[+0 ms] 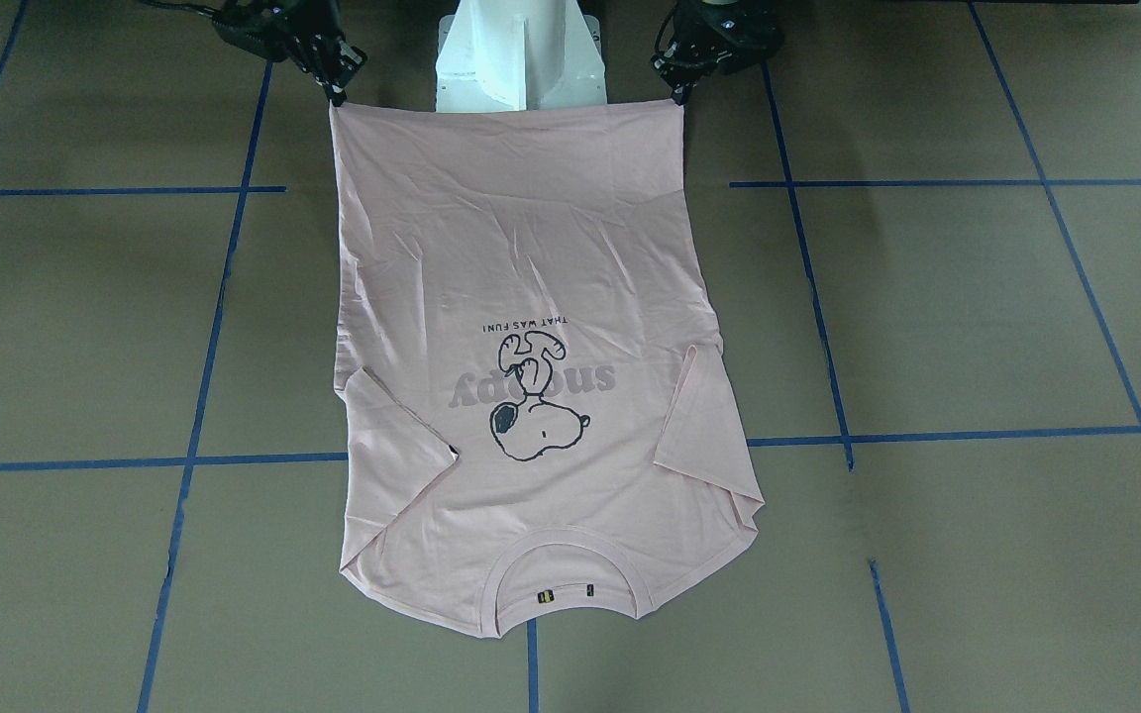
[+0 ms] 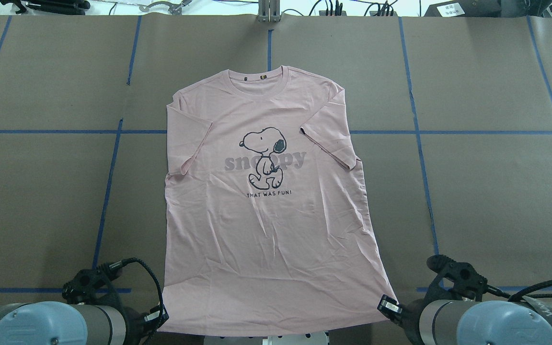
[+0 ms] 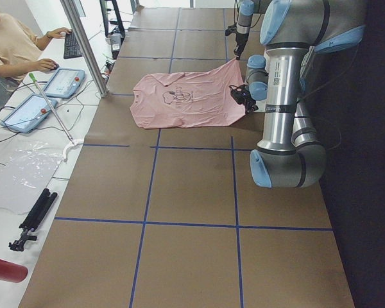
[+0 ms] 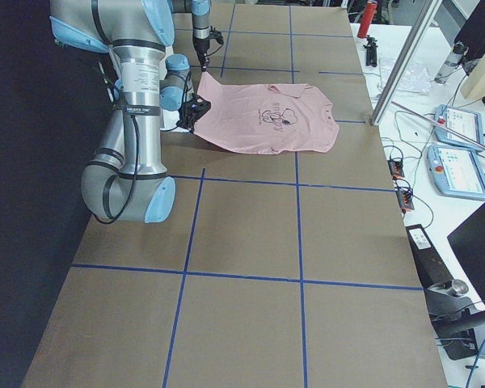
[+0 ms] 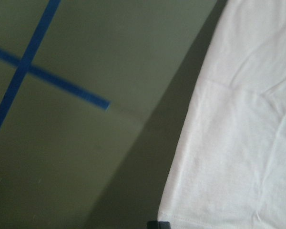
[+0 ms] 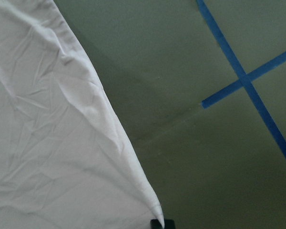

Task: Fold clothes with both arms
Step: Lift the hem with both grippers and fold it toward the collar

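Left fingers (image 5: 154, 224) mostly beyond frame edge

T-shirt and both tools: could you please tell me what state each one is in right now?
T-shirt: spread out print side up, collar away from the robot, hem pulled taut and raised at both corners.
Left tool: shut on one hem corner of the T-shirt.
Right tool: shut on the other hem corner of the T-shirt.
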`<state>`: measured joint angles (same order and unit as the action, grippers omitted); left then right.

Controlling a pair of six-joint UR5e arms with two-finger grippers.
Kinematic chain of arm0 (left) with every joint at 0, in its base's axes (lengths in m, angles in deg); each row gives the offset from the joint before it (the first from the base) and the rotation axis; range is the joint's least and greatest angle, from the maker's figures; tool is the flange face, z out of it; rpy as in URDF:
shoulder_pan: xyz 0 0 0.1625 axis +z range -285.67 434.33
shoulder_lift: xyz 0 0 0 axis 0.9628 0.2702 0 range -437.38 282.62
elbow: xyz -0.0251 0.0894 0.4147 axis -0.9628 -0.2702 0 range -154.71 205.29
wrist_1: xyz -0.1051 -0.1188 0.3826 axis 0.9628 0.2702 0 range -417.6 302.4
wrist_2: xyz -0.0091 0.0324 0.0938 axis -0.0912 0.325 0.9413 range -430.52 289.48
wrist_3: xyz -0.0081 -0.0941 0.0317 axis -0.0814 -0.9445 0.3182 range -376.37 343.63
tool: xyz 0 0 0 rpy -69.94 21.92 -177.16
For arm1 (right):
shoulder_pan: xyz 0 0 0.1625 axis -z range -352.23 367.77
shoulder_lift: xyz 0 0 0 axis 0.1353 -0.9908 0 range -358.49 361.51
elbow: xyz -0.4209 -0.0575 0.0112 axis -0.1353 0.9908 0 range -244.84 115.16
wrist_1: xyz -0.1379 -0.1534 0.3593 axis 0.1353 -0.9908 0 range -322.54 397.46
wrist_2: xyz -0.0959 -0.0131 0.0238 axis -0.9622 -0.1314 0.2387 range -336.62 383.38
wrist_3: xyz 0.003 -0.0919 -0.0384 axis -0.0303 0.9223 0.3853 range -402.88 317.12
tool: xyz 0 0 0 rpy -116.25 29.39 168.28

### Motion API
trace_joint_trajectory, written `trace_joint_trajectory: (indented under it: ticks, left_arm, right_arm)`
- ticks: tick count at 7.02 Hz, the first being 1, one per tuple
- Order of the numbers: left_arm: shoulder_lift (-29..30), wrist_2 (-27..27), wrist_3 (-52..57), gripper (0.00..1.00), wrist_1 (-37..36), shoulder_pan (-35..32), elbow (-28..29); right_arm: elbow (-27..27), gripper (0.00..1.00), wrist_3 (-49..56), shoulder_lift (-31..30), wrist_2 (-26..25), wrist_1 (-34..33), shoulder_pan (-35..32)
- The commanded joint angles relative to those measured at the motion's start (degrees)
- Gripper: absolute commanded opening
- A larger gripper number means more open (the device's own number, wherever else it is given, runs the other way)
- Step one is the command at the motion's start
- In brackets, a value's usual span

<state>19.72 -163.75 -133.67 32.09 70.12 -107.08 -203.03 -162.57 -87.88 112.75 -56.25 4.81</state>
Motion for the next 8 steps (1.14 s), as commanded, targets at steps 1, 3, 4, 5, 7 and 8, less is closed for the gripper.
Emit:
trace_joint_trajectory:
  ticks: [1, 3, 4, 5, 7, 8]
  left_arm:
    - [5.1, 0.3, 4.9, 0.00, -0.5, -10.7, 0.7]
    - [11.9, 0.4, 21.8, 0.00, -0.2, -22.3, 7.2]
    - [15.6, 0.4, 26.8, 0.00, 1.3, -27.1, 13.9]
    - [16.5, 1.0, 29.0, 0.00, 4.4, -30.2, 18.7]
    - [16.6, 2.2, 33.1, 0.00, 12.5, -34.9, 25.1]
    - [17.1, 2.8, 33.1, 0.00, 16.9, -35.6, 28.5]
  right_arm:
    - [0.4, 0.00, 0.9, 1.4, -5.8, 0.0, -7.5]
    - [11.6, 0.00, 10.6, 18.0, -6.4, -0.1, -18.0]
    - [17.7, 0.00, 16.5, 21.9, -6.1, 0.4, -23.2]
    - [21.0, 0.00, 22.0, 23.5, -5.3, 0.4, -28.5]
    - [32.7, 0.00, 29.7, 27.3, -1.2, 4.2, -36.5]
    - [41.1, 0.00, 30.5, 29.9, 0.3, 10.9, -38.4]
